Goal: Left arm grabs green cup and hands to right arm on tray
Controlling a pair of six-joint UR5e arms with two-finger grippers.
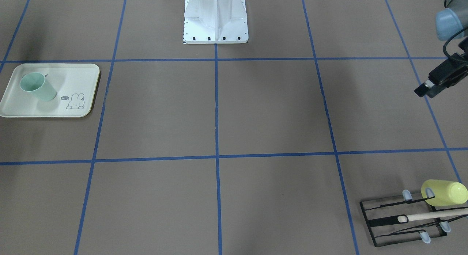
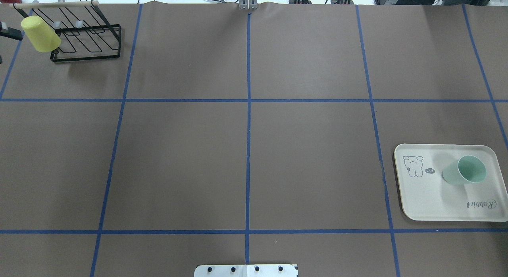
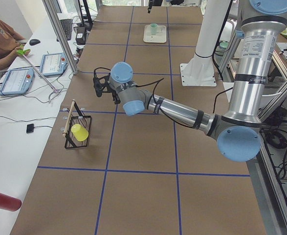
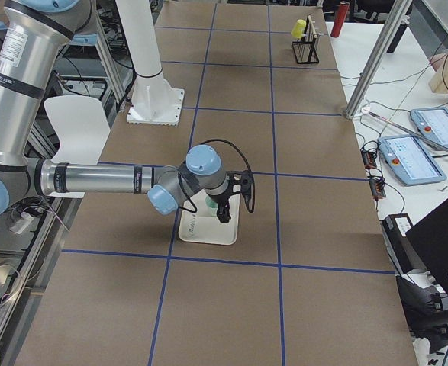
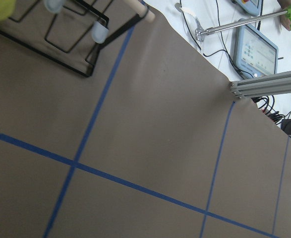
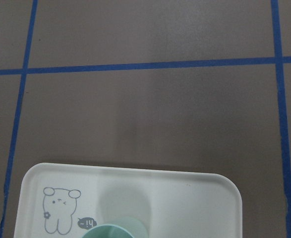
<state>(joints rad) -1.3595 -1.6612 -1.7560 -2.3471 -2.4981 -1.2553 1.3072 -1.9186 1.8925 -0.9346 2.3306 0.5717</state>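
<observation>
The green cup [image 1: 36,87] stands upright, mouth up, on the cream tray [image 1: 55,110]; both also show in the overhead view, the cup [image 2: 465,170] on the tray [image 2: 436,205]. My left gripper [image 1: 426,90] hangs above the table, away from the cup, near the black wire rack; its fingers look spread and hold nothing. My right gripper [image 4: 230,200] shows in the exterior left and right views, hovering above the tray and cup; I cannot tell whether it is open or shut. The right wrist view shows the cup's rim [image 6: 115,232] at its bottom edge.
A black wire rack [image 2: 85,43] with a wooden rod stands at the far left corner, a yellow cup [image 2: 39,33] hung on it. The robot's white base [image 1: 215,17] is at the table's near middle. Operators' tablets lie on a side bench [image 3: 16,78].
</observation>
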